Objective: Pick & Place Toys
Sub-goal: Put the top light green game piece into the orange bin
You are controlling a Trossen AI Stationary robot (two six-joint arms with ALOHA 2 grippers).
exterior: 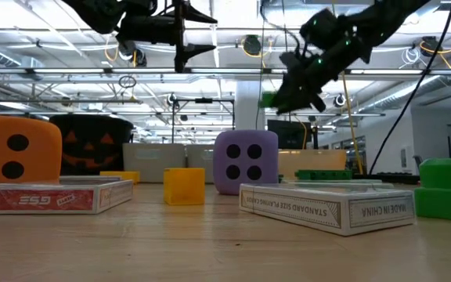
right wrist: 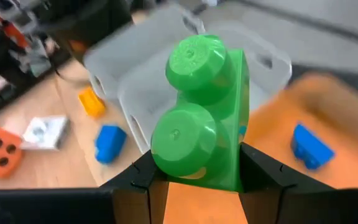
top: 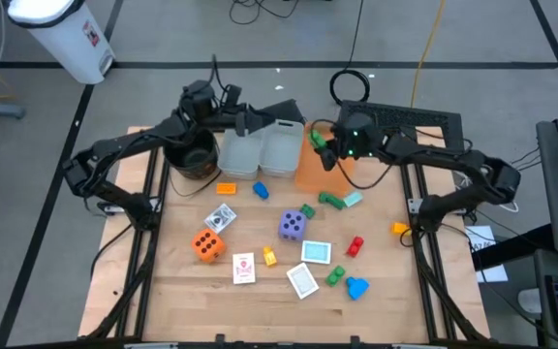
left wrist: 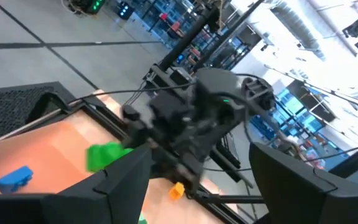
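My right gripper (right wrist: 194, 177) is shut on a green two-stud block (right wrist: 201, 134), up in the air over the orange bin (top: 310, 167). The block also shows in the low view (exterior: 268, 99) and the left wrist view (left wrist: 107, 155). A blue block (right wrist: 312, 146) lies in the orange bin. My left gripper (top: 247, 119) is open and empty above the grey bins (top: 260, 153). The other toys lie on the table, among them an orange die (top: 208, 244), a purple die (top: 293, 226), cards (top: 302, 281) and small blocks (top: 333, 201). My right gripper pinches the green block between its two fingers, by the two opposite sides of its base (right wrist: 229, 177). The block's two studs (right wrist: 185, 134) face the wrist camera. The block is lifted clear, above the orange bin.
A black pot (top: 190, 155) stands left of the grey bins. An orange block (top: 399, 228) lies at the table's right edge by the frame rail. A black mesh tray lies behind the right arm. The two arms are close together over the bins.
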